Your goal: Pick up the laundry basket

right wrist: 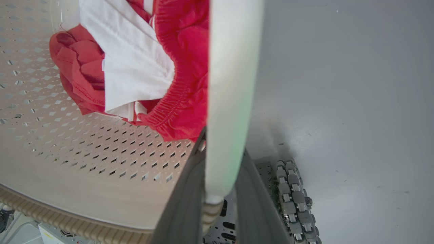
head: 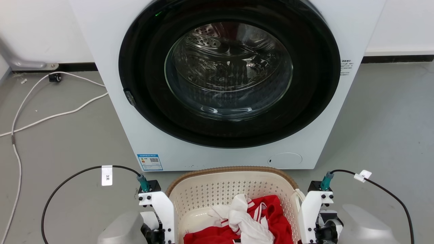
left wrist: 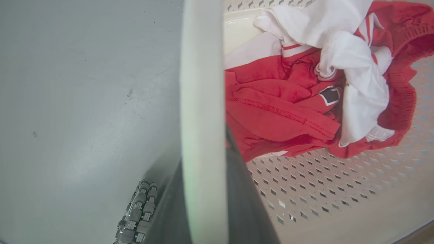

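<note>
Cream perforated plastic, the laundry basket (head: 220, 189) sits at 6 o'clock before the washing machine (head: 101, 40). At 9 o'clock the left gripper (left wrist: 203, 152) clamps its white handle (left wrist: 203, 84). At 3 o'clock the right gripper (right wrist: 225, 145) clamps the other. Raise both evenly so the clothes (head: 257, 220) stay level.

Laundry basket (head: 234, 184) sat on floor (head: 67, 142) before washing machine (head: 217, 84), clothes (head: 251, 220) inside; left tool (left wrist: 203, 152) at its left side, right tool (right wrist: 223, 145) at its right.
</note>
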